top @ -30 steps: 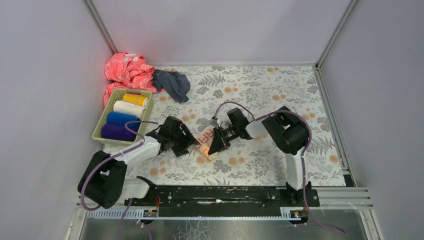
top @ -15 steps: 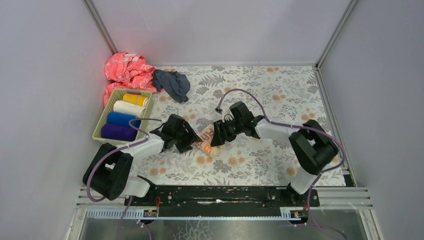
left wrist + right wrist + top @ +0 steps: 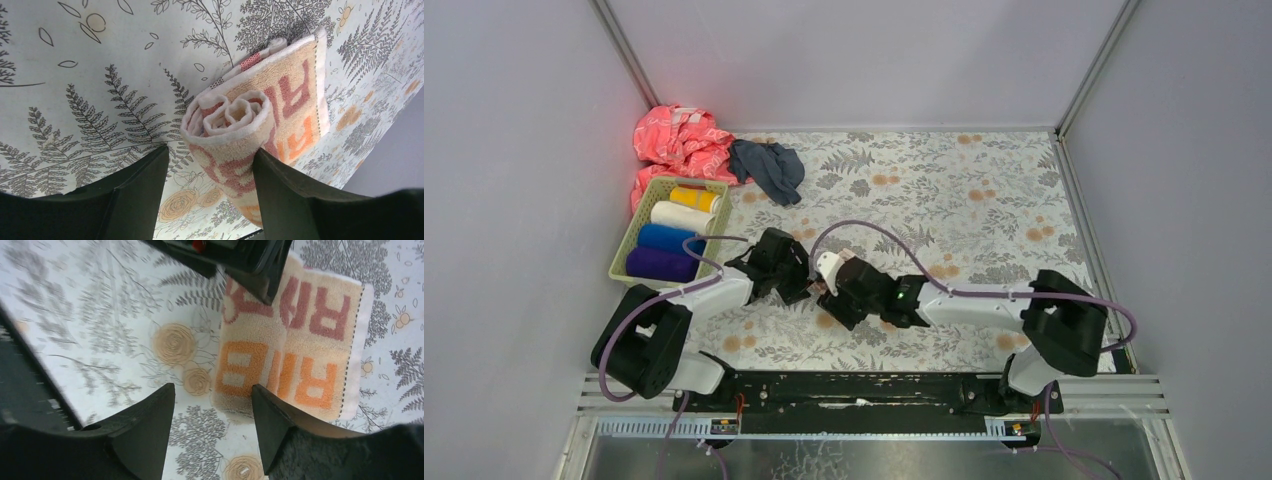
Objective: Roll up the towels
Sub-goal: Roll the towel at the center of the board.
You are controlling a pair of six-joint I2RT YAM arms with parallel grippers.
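Note:
The cream "RABBIT" towel (image 3: pixel 235 125) lies partly rolled on the floral cover, its spiral end facing the left wrist camera and its flat lettered part (image 3: pixel 300 355) still spread out. My left gripper (image 3: pixel 210 150) is open and straddles the roll's end; the right finger (image 3: pixel 280 190) touches the roll, the left finger stands apart. My right gripper (image 3: pixel 212 386) is open over the cover at the towel's orange-lettered edge, holding nothing. In the top view both grippers (image 3: pixel 799 283) (image 3: pixel 834 292) meet at mid-table and hide most of the towel.
A green basket (image 3: pixel 617 268) at the left holds yellow (image 3: pixel 694 198), white (image 3: pixel 682 216), blue (image 3: pixel 667 238) and purple (image 3: pixel 661 265) rolls. A crumpled dark grey-blue towel (image 3: pixel 769 168) and a pink cloth (image 3: pixel 679 140) lie at the back left. Walls close three sides.
My right gripper let go of the towel, opened, and rose a little, turning well round. The left gripper stayed at the roll's end.

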